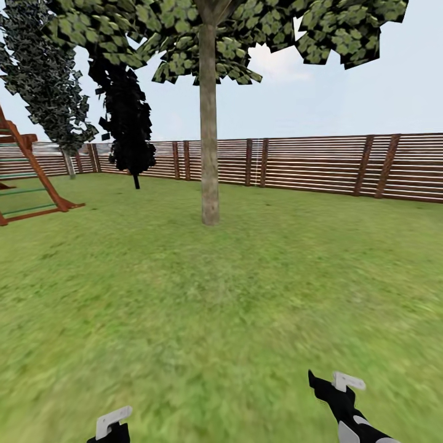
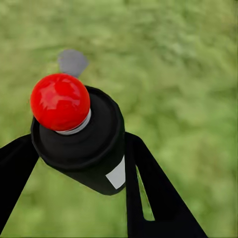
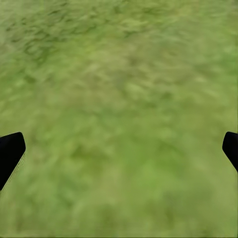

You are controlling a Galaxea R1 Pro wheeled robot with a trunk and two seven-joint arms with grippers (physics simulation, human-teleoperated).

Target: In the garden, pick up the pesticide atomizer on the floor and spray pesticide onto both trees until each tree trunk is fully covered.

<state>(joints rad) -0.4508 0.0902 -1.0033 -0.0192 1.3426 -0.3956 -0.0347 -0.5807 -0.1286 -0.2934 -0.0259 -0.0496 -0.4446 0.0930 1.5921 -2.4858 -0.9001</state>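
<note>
The pesticide atomizer (image 2: 84, 144), a small black canister with a red tip (image 2: 60, 101), sits between the black fingers (image 2: 148, 188) of my left gripper (image 1: 111, 429), which is shut on it low at the left of the head view. My right gripper (image 1: 332, 384) hangs open over the grass floor (image 3: 119, 99), with nothing between its fingertips (image 3: 10, 151). A tree with a thick grey-brown trunk (image 1: 209, 154) and a crown of flat green leaves (image 1: 227, 31) stands straight ahead on the lawn, a few metres off.
A brown slatted fence (image 1: 320, 163) closes the lawn behind the tree. Two dark narrow trees (image 1: 126, 111) stand at the back left. A red-brown wooden climbing frame (image 1: 31, 178) sits at the left edge. Open grass (image 1: 221, 307) lies between me and the trunk.
</note>
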